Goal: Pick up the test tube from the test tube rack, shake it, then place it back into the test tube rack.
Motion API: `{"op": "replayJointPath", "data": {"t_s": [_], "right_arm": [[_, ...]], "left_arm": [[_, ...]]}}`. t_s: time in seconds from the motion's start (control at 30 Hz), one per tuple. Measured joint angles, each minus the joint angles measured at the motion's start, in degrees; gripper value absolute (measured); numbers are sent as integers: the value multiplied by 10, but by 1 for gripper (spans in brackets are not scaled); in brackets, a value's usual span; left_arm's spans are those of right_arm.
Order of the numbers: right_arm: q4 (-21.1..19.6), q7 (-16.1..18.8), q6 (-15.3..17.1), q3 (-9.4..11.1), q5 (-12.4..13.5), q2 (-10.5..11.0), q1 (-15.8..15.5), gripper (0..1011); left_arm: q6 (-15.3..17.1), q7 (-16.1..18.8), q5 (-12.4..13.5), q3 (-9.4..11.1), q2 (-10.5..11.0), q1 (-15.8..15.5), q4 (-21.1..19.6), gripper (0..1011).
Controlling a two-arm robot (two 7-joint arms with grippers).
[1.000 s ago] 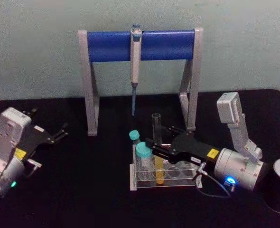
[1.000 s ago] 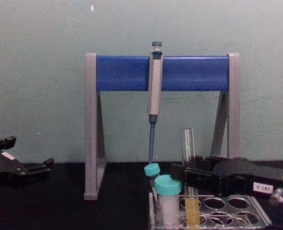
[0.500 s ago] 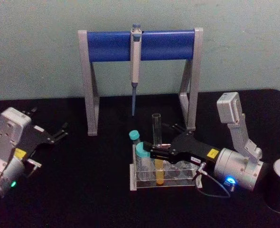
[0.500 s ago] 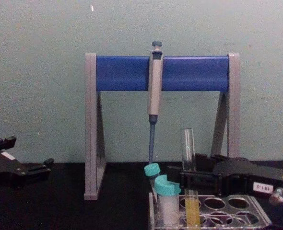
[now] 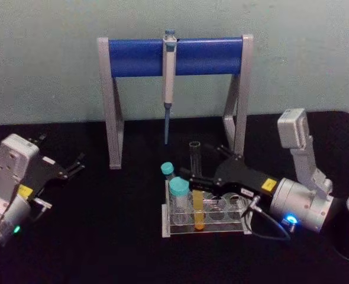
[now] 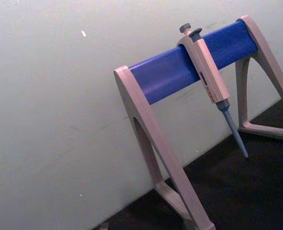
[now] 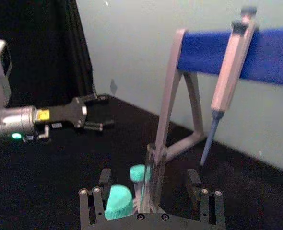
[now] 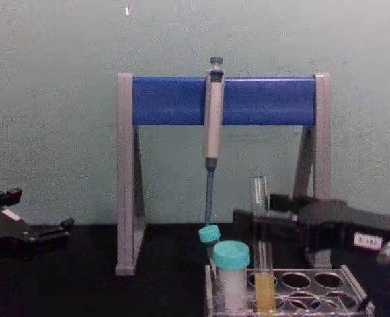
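Right hand [image 5: 199, 184] reaches in from the right over the test tube rack [image 5: 205, 216], fingers spread open on both sides of the test tube [image 5: 196, 192], not clearly touching it. Test tube stands upright in a near-row hole at the rack's left part, yellow-orange liquid at the bottom. Two teal-capped vials [image 5: 178, 198] sit just left of it in the rack. Left hand [image 5: 74, 166] is parked far left on the black surface [image 5: 115, 236], fingers open. Grey pipette [image 5: 168, 83] hangs on the blue-bar stand [image 5: 139, 56] at the far side.
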Motion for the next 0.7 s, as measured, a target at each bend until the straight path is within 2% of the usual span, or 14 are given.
{"op": "replayJointPath", "data": {"t_s": [0.23,0.37,0.5,0.7], "right_arm": [[-39,-7,-44,22,-4,8,-12,1000],[-60,-28,-77,41,-19,9,-26,1000],[-80,-78,-99,62,-53,7,-46,1000],[-96,-169,-106,90,-108,-9,-77,1000]], "left_arm": [[0,0,0,0,0,0,0,1001],[0,0,0,0,0,0,0,1001],[0,0,0,0,0,0,0,1001],[0,0,0,0,0,0,0,1001]]}}
